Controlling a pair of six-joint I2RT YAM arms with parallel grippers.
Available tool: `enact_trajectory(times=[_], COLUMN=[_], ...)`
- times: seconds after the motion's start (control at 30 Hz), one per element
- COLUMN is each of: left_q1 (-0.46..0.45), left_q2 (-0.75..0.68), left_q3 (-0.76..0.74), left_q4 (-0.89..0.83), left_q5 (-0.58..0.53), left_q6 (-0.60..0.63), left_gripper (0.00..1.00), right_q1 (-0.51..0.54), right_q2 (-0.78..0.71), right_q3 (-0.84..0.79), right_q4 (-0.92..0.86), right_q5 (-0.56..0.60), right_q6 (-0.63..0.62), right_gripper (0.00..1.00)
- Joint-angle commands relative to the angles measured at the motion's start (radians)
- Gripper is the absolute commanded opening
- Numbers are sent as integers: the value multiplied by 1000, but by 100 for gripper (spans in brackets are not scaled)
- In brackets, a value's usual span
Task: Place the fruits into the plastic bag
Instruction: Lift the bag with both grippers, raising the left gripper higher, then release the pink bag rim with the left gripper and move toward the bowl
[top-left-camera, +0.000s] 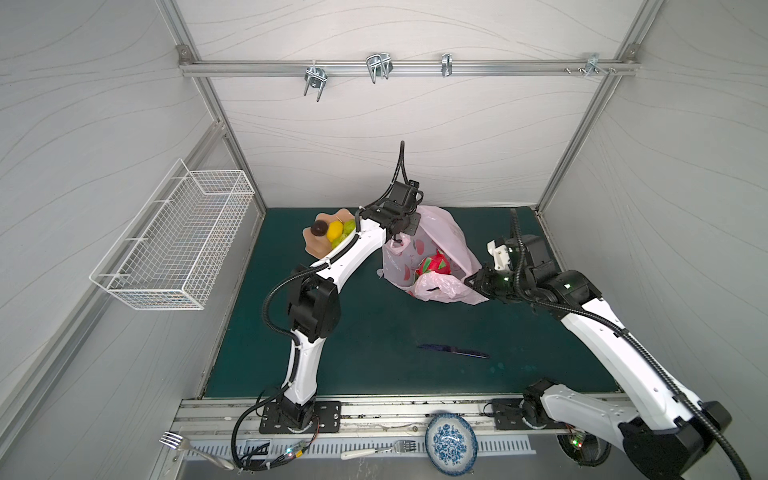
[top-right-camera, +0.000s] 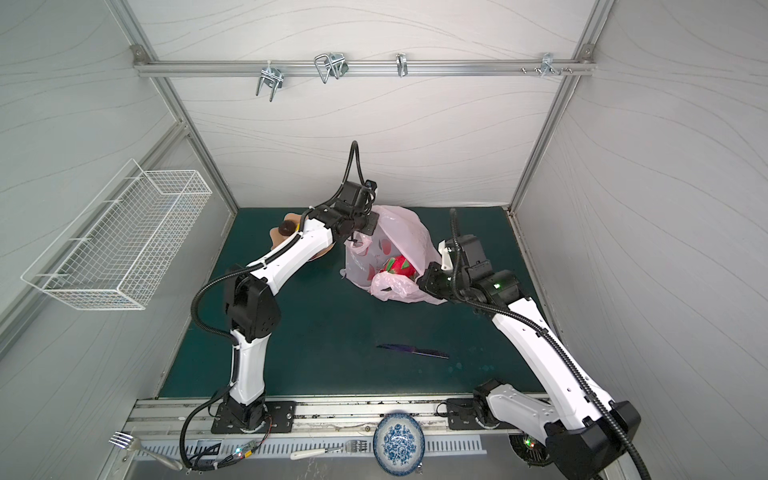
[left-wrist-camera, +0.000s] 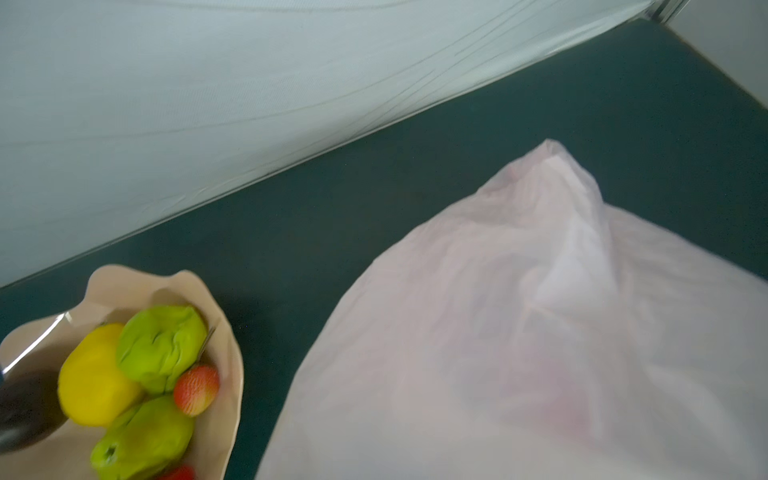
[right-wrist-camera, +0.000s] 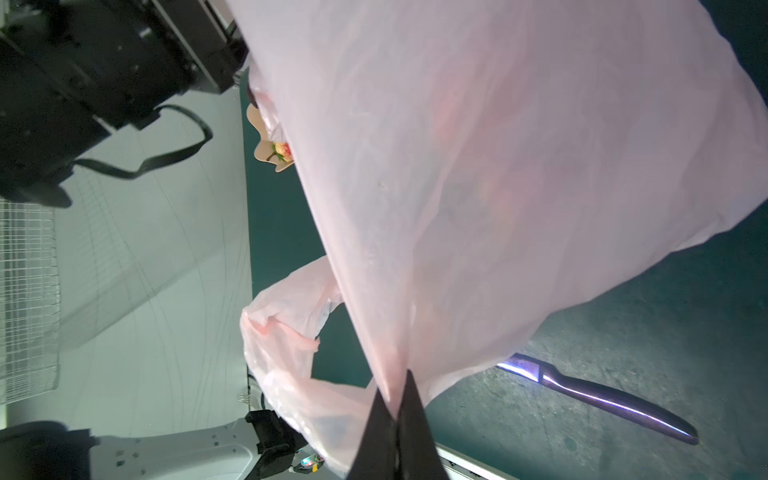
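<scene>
Right tool (right-wrist-camera: 395, 386) pinched shut on rim of thin translucent pink plastic bag (top-left-camera: 440, 232). Left tool (top-left-camera: 394, 237) closed at opposite rim; hold not discernible. Red-green dragon fruit (top-left-camera: 435, 266) inside bag.

Green mat (top-left-camera: 374, 332) — bearing bowl (top-left-camera: 316, 246), plastic bag (top-left-camera: 440, 224), purple knife (top-left-camera: 453, 351).

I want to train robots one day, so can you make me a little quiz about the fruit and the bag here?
1. True or false: the dragon fruit is inside the plastic bag.
2. Which one lies in the bowl? A) the lemon B) a banana C) an orange
3. Fill in: the right gripper is pinched shut on the ____.

Key: 1 true. 2 A. 3 plastic bag.
</scene>
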Motion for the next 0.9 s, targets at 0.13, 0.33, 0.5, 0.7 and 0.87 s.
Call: enact_trajectory(times=[0.13,0.33,0.5,0.7,0.87], left_q1=[71,75,80,98,125], left_q2=[95,107,33,-154,-311], left_q3=[114,135,104,-109,-284], left_q4=[14,-14,-29,-25,-5], left_q5=[8,72,97,151,250], left_q6=[-70,-204,-241,-231,-207], left_gripper=[0,6,45,61,66], right_q1=[87,99,98,98,95], right_q2=[25,40,59,60,56], right_q3=[27,5,25,25,18], right_q4=[-45,-12,-11,-5,-5], right_q5=[-18,-17,-13,-5,-4], right_q6=[57,67,65,73,76], right_gripper=[0,0,0,0,0])
